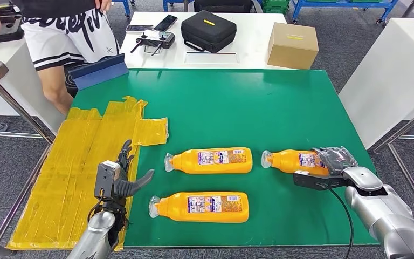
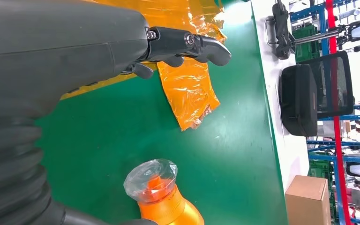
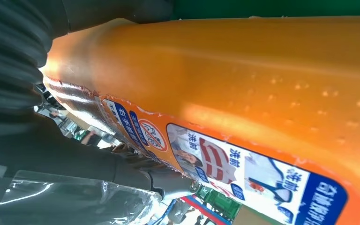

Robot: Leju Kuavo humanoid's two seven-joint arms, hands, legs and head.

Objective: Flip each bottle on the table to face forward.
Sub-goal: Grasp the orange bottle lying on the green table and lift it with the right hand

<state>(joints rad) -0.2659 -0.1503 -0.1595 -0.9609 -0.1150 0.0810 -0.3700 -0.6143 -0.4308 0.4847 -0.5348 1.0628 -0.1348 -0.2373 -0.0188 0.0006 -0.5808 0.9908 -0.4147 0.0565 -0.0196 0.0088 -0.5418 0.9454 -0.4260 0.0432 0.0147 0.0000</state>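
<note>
The green surface (image 1: 280,102) carries three orange detergent bottles lying on their sides, caps pointing toward the robot's left. The upper-left bottle (image 1: 211,160) and the near bottle (image 1: 202,207) lie free with their printed labels up; the right-hand bottle (image 1: 294,161) lies near the surface's right edge, its base end under the right robot hand (image 1: 331,162).

These look like smooth, rigid plastic bottles, probably full and therefore fairly heavy, with flat broad faces. A grasp across the mid-body, fingers on one narrow side and thumb on the other, seems safest. The caps are wrapped in clear film, which is likely slippery, so the neck is a poor place to grip.

The right robot hand lies over the right-hand bottle's base end. Its wrist view shows the bottle pressed close against it, label in sight, and the fingers have closed round the bottle.

The left robot hand (image 1: 119,174) hovers over the yellow taped sheet (image 1: 81,162), fingers spread and thumb out, holding nothing. Its wrist view catches the film-wrapped cap (image 2: 151,174) of one bottle nearby.

The right-hand bottle's far end is hidden, and only the larger label print is clear enough to read.
</note>
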